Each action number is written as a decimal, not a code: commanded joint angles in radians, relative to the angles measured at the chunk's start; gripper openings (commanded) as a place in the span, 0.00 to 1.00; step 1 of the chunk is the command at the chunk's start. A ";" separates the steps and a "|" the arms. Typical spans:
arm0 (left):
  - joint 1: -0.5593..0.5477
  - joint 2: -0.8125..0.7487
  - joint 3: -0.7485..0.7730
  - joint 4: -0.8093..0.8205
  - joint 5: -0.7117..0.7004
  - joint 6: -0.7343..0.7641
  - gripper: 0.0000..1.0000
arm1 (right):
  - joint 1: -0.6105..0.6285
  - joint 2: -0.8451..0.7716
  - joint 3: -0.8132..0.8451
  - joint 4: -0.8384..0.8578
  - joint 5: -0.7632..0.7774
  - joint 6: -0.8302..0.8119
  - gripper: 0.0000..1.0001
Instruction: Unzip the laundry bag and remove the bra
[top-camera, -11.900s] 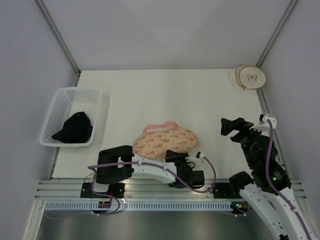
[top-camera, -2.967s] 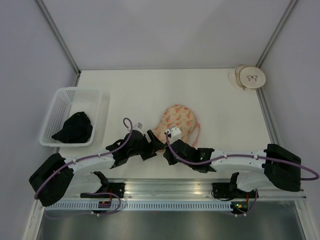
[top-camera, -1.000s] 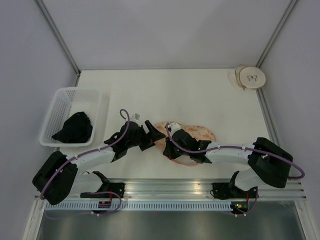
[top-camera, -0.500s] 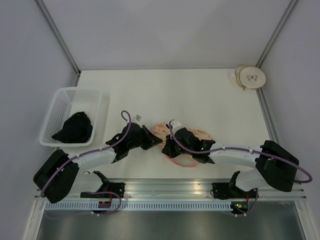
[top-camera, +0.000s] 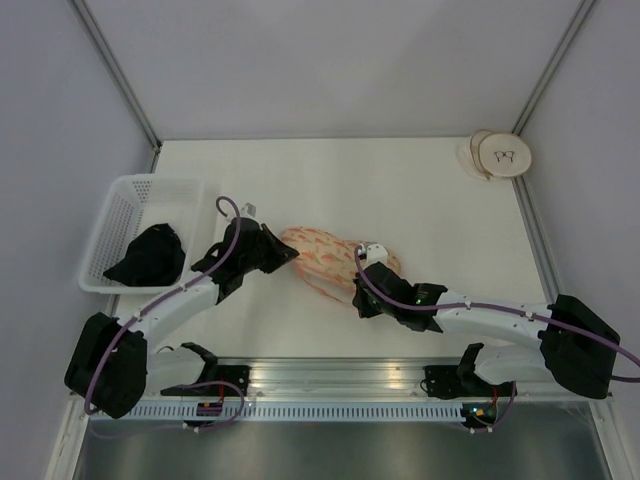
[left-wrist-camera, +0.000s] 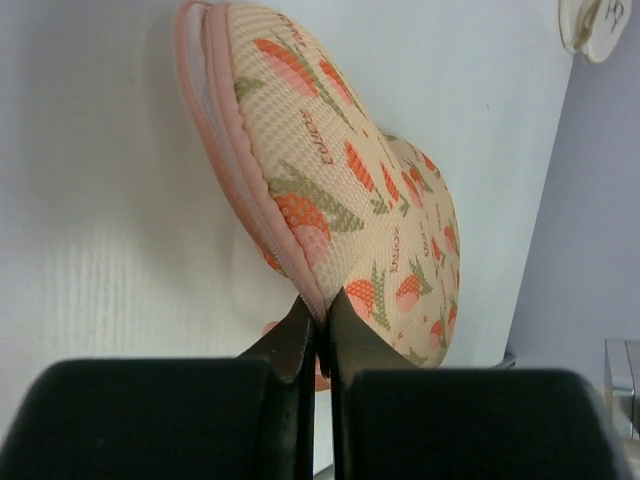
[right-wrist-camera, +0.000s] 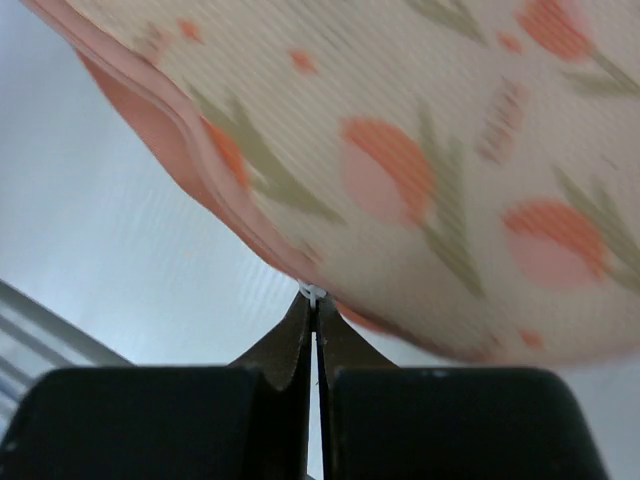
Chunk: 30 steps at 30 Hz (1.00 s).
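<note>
Pinching the laundry bag (top-camera: 325, 255) from both ends

Closest to me is the metal rail (top-camera: 330, 380) where the two arms are bolted. From it they reach out over the white table (top-camera: 420, 190).

The right gripper (top-camera: 360, 287) is the nearer one, at about 5 o'clock of the bag. Its fingers (right-wrist-camera: 287, 343) are clenched tight on the pink trim along the bag's edge. A small pale tab (right-wrist-camera: 314, 293) sits right at their tips, and I cannot tell for sure whether it is the zip pull.

The bag lies a little toward 7 o'clock from the table's middle. It is drawn out long between the two grippers, running from about 10 o'clock to about 4 o'clock. Its peach fabric with orange-pink prints bulges in two domes. Seen from the left wrist, it stands up on its edge rather than lying flat. Two pink strips run side by side along the trim, with a sliver of paler lining between them toward the far end.

The left gripper (top-camera: 292, 256) is at the bag's 9 o'clock end. Its fingers are pressed together with the pink trim nipped between them.

Farther toward 9 o'clock, well apart from the bag, a white lattice basket (top-camera: 160, 181) sits by the left wall. A black cloth (top-camera: 148, 258) is bunched inside it.

At about 1 o'clock, in the far right corner, a round cream disc (top-camera: 498, 153) rests at the table's edge.
</note>
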 joint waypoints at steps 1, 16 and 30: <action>0.085 0.033 0.091 -0.053 -0.049 0.155 0.02 | 0.003 -0.041 -0.008 -0.187 0.156 0.061 0.00; 0.145 0.547 0.459 0.120 0.266 0.238 0.58 | 0.004 0.014 0.011 -0.126 0.133 0.052 0.00; -0.080 0.072 -0.050 0.214 0.144 -0.014 0.81 | 0.004 0.134 0.087 0.236 -0.304 -0.075 0.01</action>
